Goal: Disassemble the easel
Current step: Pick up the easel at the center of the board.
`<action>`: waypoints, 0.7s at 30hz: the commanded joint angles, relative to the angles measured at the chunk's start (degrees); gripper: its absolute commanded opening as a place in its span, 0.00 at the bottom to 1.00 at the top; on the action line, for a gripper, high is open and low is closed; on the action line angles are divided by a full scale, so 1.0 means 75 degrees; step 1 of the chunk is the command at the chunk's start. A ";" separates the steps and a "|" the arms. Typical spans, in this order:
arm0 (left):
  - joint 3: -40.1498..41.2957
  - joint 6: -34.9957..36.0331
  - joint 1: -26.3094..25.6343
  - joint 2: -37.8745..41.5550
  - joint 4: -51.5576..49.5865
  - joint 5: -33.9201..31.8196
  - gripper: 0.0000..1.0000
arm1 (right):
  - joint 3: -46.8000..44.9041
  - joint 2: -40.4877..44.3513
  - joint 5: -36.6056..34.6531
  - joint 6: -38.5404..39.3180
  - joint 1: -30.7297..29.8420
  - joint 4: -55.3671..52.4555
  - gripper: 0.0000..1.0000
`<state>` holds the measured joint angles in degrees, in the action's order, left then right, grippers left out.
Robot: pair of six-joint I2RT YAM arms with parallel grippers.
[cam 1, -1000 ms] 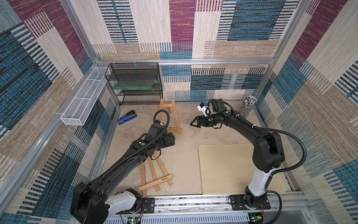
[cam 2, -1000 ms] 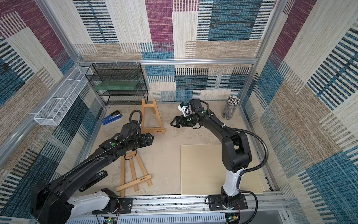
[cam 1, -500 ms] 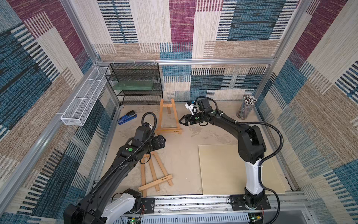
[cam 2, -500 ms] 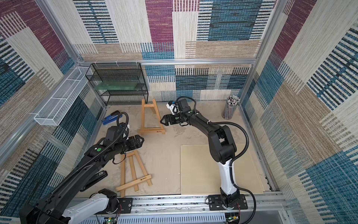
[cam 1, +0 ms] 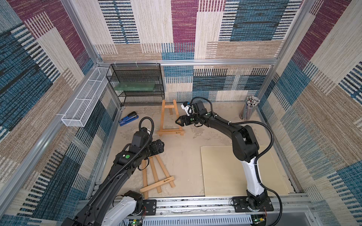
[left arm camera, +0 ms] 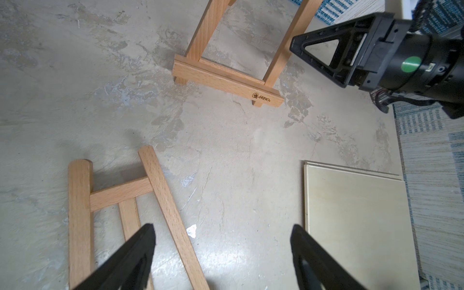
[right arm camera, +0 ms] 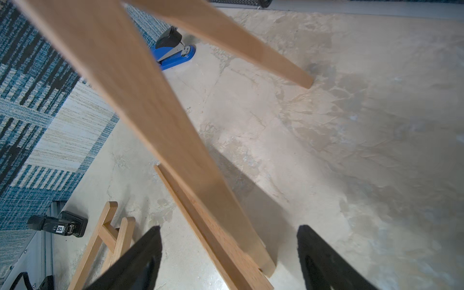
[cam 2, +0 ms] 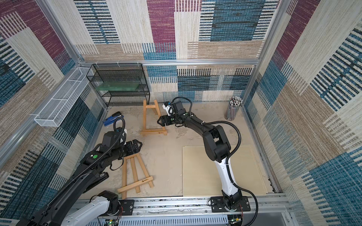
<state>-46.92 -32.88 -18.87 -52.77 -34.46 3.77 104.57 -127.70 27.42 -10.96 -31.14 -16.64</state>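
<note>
In both top views the upright easel (cam 1: 170,132) stands centre-back with the right gripper (cam 1: 177,121) just beside its right-hand leg, while the left gripper (cam 1: 161,145) hangs over the flat easel's (cam 1: 156,184) top end at lower centre. Left wrist view: jaws wide, empty, above that flat easel. Right wrist view: jaws wide, the upright leg ahead, ungripped.

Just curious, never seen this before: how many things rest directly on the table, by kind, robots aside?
Light wooden A-frame easels: 2, standing easel, flat-lying easel
Blue-and-black stapler: 1
Black wire-mesh shelf rack: 1
Mesh cup of pencils: 1
Stack of pale flat boards: 1
Black labelled gadget: 1
Total: 7
</note>
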 commanded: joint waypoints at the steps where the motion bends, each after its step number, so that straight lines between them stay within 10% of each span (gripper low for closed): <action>1: 0.0059 -0.0075 0.0009 0.0121 -0.0142 -0.0021 0.86 | 0.0170 -0.0171 -0.0101 -0.0106 -0.0089 0.0411 0.81; 21: 0.0317 -0.0058 0.0219 0.0311 -0.0163 0.0022 0.86 | 0.1020 -0.0924 -0.0832 0.0194 -0.0327 0.0182 0.44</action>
<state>-44.66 -33.06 -17.54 -50.57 -35.42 3.40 111.33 -134.08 22.44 -11.20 -33.41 -14.90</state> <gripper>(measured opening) 0.863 0.455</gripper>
